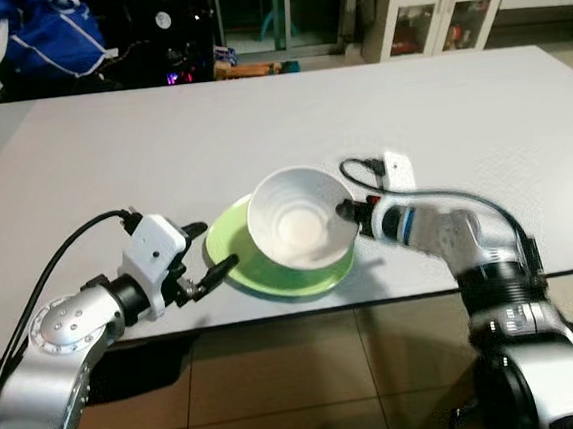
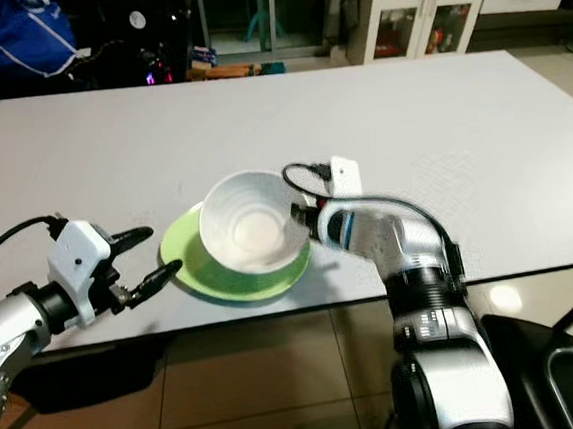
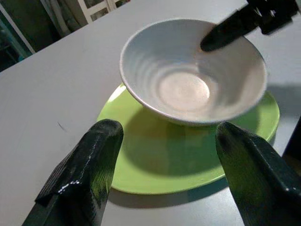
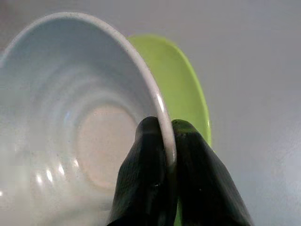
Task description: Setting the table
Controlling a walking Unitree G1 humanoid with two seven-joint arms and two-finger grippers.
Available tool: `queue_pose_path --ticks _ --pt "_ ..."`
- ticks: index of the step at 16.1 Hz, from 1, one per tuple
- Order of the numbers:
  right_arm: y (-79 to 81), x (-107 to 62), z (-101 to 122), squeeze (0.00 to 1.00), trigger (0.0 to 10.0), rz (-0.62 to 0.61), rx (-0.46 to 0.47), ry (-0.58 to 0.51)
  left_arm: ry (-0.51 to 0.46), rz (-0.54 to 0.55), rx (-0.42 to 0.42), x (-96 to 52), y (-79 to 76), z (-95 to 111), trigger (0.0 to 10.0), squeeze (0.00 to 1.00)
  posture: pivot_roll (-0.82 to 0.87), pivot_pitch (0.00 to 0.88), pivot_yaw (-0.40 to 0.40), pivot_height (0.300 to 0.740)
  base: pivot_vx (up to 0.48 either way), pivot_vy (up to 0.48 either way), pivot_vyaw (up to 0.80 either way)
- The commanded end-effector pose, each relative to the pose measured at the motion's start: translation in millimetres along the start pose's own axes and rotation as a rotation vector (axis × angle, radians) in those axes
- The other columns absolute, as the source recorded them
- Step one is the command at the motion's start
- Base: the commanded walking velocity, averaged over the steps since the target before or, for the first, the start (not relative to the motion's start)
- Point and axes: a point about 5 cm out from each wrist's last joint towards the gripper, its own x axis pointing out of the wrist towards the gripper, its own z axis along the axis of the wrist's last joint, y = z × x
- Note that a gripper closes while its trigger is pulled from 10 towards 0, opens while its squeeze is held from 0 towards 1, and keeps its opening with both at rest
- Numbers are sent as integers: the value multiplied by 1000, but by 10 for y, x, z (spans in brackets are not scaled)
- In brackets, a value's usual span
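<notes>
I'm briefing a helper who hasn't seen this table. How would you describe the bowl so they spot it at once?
On the long grey table, look to the near edge, between the robot's two arms. There a round green plate lies, and the white bowl sits tilted over it, its rim pinched in the jaws of the right gripper. It is the only deep white dish, ribbed inside; the small, boxy white thing nearby is the right gripper's camera housing.

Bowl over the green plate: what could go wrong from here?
1. The right hand pinches only the thin rim of the white bowl, which sits tilted above the green plate; it may slip or swing.
2. The plate lies near the table edge; a hard set-down could push it off.
3. The open left hand sits close beside the plate and may nudge it.
</notes>
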Motion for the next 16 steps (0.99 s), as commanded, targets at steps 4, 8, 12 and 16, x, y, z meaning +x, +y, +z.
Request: queue_pose_path --ticks 4,8,12,16 --pt "80 44 77 0 10000 38 18 -7 14 -57 -5 7 -62 21 10000 0 -36 0 -6 740 0 0 0" --pt "131 89 78 0 10000 58 31 11 22 -70 -10 7 -73 14 10000 0 -30 0 -8 740 0 0 0" --pt "135 123 51 1000 10000 54 32 24 17 -68 -13 22 -61 32 10000 0 -29 0 -9 740 0 0 0" --pt "103 123 57 1000 10000 51 55 11 15 -64 -14 27 -64 19 10000 0 -30 0 -8 740 0 0 0"
